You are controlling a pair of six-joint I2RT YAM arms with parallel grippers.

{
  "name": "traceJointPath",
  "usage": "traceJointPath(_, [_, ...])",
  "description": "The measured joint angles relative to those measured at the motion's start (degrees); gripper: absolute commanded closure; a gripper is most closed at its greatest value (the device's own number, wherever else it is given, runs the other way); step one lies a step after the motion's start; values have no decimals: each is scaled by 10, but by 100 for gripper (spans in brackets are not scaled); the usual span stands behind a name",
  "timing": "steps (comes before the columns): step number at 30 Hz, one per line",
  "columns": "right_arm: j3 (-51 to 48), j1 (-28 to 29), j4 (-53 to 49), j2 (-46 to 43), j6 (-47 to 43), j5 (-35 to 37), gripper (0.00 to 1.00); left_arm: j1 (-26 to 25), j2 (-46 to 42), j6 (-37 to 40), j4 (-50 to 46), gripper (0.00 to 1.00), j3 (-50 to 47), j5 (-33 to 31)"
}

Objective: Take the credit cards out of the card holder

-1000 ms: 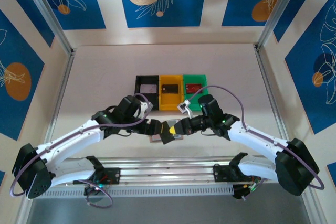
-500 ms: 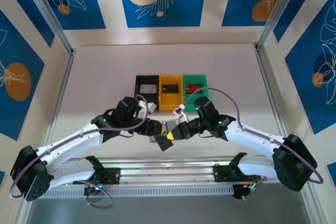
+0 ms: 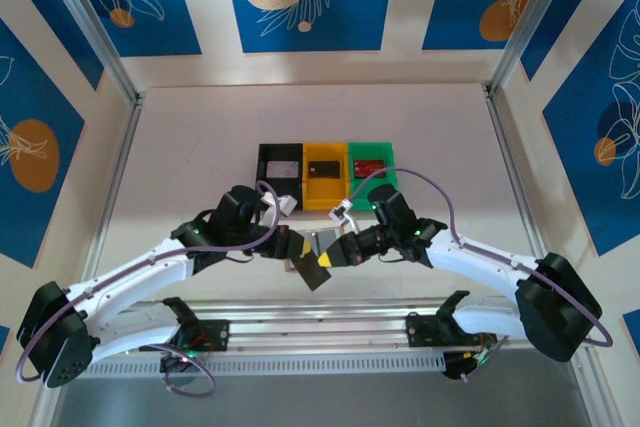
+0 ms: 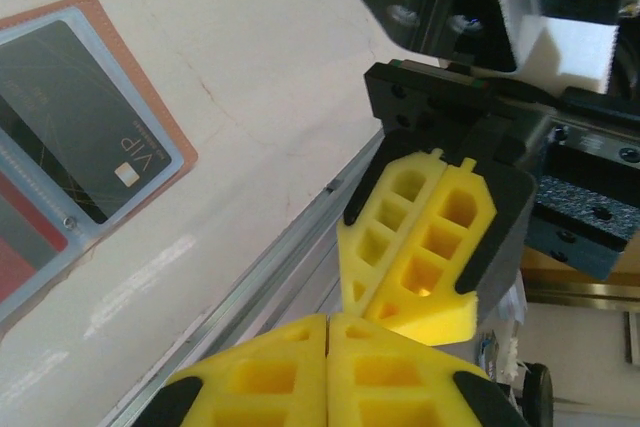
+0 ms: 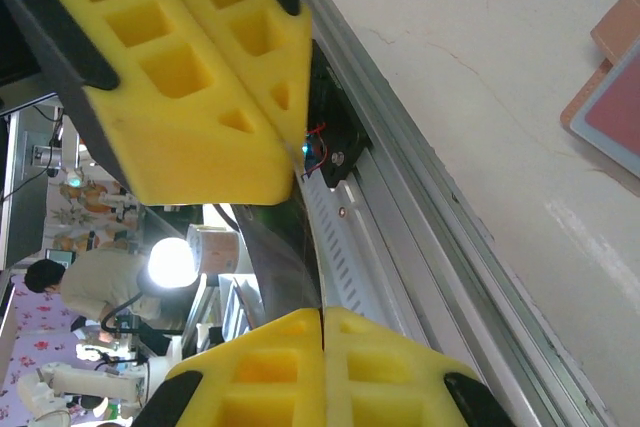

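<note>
- Step in hand: mid-handover. One loose card (image 5: 283, 252) is out of its pocket and held up in the air on the near side of the yellow bin (image 3: 310, 179).
- My right claw (image 5: 322, 315) is clenched on that card. The card leaves my finger seam edge-on, so I can't read its colour.
- My left claw (image 4: 328, 322) is nearly shut, its tips almost touching the right claw. It looks to be closing on the far end of the same card, so I read this as a handover. The left wrist view can't confirm that grip, since the card is edge-on there.
- The card holder (image 4: 124, 62) lies open and flat on the worktop (image 3: 200, 147), on the near side of the yellow bin and apart from it, below both claws.
- A dark card (image 4: 75, 117) and a red card (image 5: 615, 112) are still in their pockets, so the job isn't finished.
- The black bin (image 3: 264, 162) sits just left of the yellow bin and the green bin (image 3: 370, 148) just right. Each of the three has a card in it, so I'd put this roughly past halfway.
- Next: one claw must let go before either arm moves, or the card will bend.
- After that, one claw pins the holder while the other slides the dark card out along the pocket's opening.
</note>
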Motion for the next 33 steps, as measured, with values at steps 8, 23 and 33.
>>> traceJointPath(8, [7, -25, -5, -5, 6, 10, 72, 0, -22, -16, -1, 100, 0, -42])
traceJointPath(23, [-96, 65, 120, -123, 106, 174, 42, 0, -125, -181, 56, 100, -88, -190])
traceJointPath(33, [-101, 128, 220, -37, 155, 259, 44, 0, -179, -245, 113, 100, -124, -229])
